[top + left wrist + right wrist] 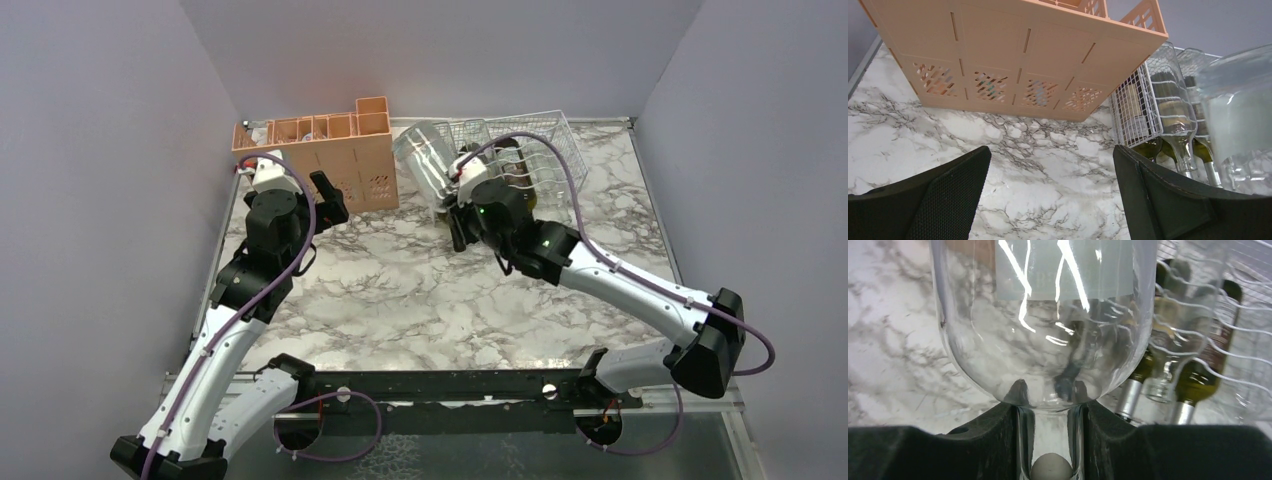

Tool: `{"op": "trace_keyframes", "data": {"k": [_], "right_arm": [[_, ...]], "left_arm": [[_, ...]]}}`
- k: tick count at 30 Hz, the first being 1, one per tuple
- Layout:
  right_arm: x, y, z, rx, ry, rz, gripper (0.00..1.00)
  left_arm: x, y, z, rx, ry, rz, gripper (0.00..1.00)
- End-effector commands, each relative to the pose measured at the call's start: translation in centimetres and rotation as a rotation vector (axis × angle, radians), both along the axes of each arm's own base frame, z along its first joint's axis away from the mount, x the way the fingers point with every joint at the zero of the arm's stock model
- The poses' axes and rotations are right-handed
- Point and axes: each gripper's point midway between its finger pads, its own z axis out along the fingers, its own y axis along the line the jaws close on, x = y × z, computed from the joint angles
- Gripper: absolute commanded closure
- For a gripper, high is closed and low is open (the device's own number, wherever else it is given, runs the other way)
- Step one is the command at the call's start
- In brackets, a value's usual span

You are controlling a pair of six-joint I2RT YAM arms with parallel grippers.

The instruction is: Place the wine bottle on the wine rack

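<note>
Glass wine bottle (420, 158) is clamped by the neck in the right gripper (1048, 412), mid-carry, just left of the wire rack (545, 135). Left gripper (1050, 195) is open, empty. Next, I'd guess: line it up over the rack, then lower.

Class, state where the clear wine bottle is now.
The clear wine bottle is at far centre in the top view, between the orange crate and the white wire rack, neck clamped in the right end effector.
</note>
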Motion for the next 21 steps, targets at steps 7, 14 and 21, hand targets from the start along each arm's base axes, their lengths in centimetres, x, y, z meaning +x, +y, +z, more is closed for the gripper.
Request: {"op": "trace_keyframes", "data": {"k": [7, 14, 21], "right_arm": [[9.5, -11.2, 10.7, 0.261, -0.207, -0.354, 0.99], [14.1, -17.6, 7.8, 0.316, -0.097, -0.451, 0.99], [17.0, -19.2, 5.9, 0.331, -0.034, -0.433, 0.99]], "left_arm": [[-0.1, -0.4, 0.2, -0.004, -0.006, -0.033, 0.01], [0.1, -1.4, -0.7, 0.000, 0.019, -0.084, 0.01], [0.2, -3.0, -2.1, -0.009, 0.063, -0.162, 0.01]]}}
